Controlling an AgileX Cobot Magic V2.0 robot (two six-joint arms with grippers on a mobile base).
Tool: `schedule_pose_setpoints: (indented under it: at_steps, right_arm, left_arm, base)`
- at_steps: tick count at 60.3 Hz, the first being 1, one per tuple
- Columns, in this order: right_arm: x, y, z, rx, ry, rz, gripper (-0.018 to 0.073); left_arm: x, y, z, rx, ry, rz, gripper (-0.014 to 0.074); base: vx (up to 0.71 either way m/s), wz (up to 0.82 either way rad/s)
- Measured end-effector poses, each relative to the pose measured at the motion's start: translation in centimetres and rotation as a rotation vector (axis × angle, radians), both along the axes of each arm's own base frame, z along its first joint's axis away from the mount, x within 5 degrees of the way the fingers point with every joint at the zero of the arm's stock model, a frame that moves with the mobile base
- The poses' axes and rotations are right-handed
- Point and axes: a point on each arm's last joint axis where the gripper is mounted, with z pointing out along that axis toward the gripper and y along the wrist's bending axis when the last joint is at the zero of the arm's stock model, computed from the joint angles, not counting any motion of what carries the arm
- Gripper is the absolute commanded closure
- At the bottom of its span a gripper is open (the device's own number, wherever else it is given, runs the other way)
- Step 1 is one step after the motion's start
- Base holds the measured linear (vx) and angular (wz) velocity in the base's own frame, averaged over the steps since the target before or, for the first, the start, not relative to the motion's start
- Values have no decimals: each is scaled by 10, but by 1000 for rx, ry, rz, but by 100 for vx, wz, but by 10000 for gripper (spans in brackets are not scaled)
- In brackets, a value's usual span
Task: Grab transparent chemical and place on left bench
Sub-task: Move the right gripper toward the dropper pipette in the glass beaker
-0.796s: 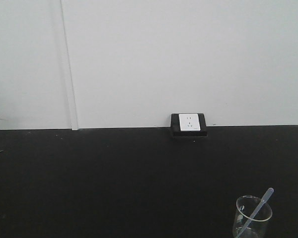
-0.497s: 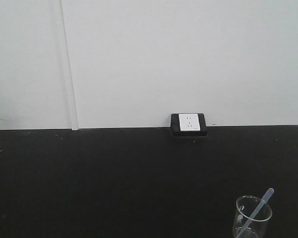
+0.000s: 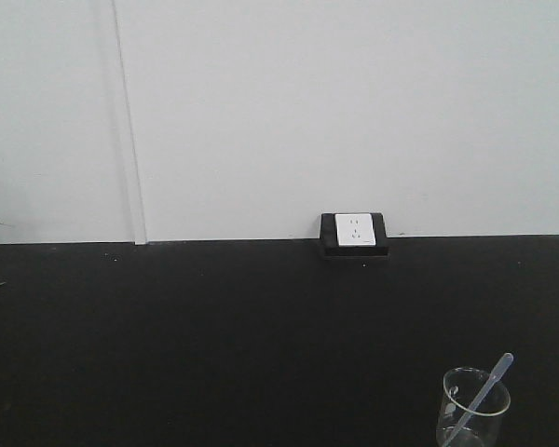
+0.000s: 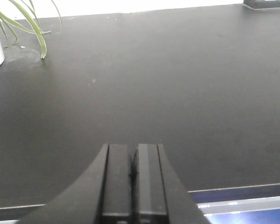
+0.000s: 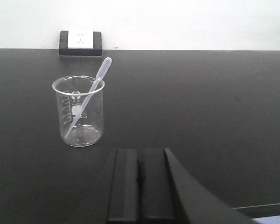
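Clear pipette (image 5: 90, 94) leaning in beaker (image 5: 79, 116) just in front of wall socket (image 5: 80, 43), bulb above the rim. Right gripper (image 5: 139, 156) further in front, left gripper (image 4: 132, 151) off to the socket's left: both closed, empty. Risk: tipping the beaker through an off-centre approach or unopened jaws. Left bench out of view; beaker base cropped in front view.

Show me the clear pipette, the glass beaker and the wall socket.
clear pipette (image 5: 104, 66): right wrist view, squeeze bulb
glass beaker (image 5: 99, 116): right wrist view, right wall
wall socket (image 5: 79, 39): right wrist view, white faceplate
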Motion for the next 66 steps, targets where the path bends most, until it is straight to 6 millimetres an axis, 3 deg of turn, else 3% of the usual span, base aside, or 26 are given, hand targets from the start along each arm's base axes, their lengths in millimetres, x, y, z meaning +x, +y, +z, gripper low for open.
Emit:
schedule_pose_setpoints:
  at_steps: [13,31,39,50,55,66]
  right_arm:
    - [1,1,7,-7,-77,12,567]
    - [0,6,36,-75,-382,71,562]
    - [8,6,52,-90,-327,70,559]
    - [34,3,83,0,-231,60,534]
    - [49,1,85,52,-166,51,508]
    - [86,-2,65,123,0,37,390]
  left_arm:
    - [0,0,0,0,0,0,600]
    - [0,0,0,0,0,0,600]
    - [0,0,0,0,0,0,600]
    - [0,0,0,0,0,0,600]
    - [0,0,0,0,0,0,600]
    - [0,0,0,0,0,0,600]
  base:
    - [0,0]
    - [0,0]
    - [0,0]
    - [0,0]
    - [0,0]
    - [0,0]
